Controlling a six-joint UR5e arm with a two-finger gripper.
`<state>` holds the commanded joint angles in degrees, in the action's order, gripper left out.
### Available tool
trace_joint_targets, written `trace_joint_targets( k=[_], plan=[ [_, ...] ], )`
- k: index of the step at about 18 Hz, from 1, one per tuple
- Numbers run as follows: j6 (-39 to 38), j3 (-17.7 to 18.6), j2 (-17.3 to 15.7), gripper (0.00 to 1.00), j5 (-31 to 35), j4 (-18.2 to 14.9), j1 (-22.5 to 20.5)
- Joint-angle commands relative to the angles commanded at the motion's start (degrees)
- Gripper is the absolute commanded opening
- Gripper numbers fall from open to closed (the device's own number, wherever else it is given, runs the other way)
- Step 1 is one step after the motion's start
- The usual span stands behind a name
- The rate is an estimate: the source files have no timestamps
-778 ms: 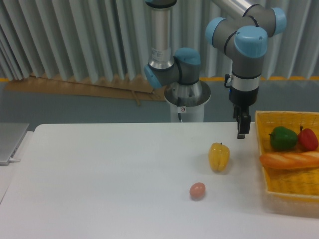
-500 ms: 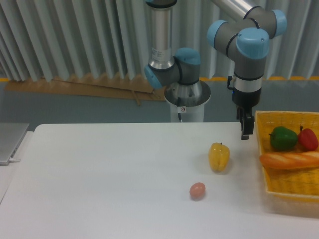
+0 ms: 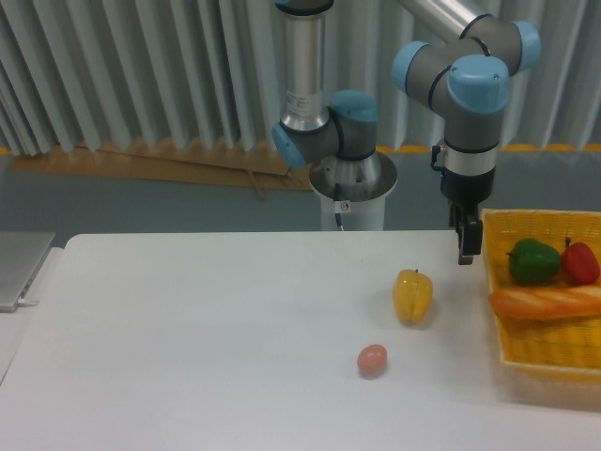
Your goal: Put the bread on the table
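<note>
Bread: one long golden-orange loaf with slanted cuts on its top, lying crosswise in the yellow woven basket at the right edge of the view, its right end cut off by the frame. It is not on the bare tabletop.

Basket contents, further: one green pepper and one red pepper, side by side behind the loaf, toward the back wall of the basket.

Table: large, white, matte, filling the lower part of the view. The basket sits on its right side.

Loose items on the table: one yellow pepper, upright, to the left of the basket and apart from it; one small brown egg, nearer the front, just left of and below the yellow pepper, not touching it.

Gripper: pointing straight down, hanging above the table beside the basket's back left corner, behind and to the right of the yellow pepper. It holds nothing. The fingers show as one dark narrow shape from this angle, so whether they are spread or pressed together cannot be told.

Arm: grey tubes with blue joint caps, reaching in from the top of the frame; its base stands behind the table's far edge.

Further item: grey flat object, at the left edge, partly out of frame.
</note>
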<state>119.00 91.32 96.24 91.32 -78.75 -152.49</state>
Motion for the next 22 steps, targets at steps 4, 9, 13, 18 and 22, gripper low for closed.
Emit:
trace_joint_targets(
  k=[4,9,13,18,22],
  plan=[
    [0.0,0.0,0.1,1.00,-0.1,0.0,-0.1],
    [0.0,0.0,0.1,1.00,0.0,0.1,-0.1],
    [0.0,0.0,0.1,1.00,-0.1,0.2,-0.3],
    [0.1,0.0,0.2,1.00,0.0,0.2,-0.5],
    [1.2,0.1,0.4,1.00,-0.1,0.2,-2.8]
  ],
)
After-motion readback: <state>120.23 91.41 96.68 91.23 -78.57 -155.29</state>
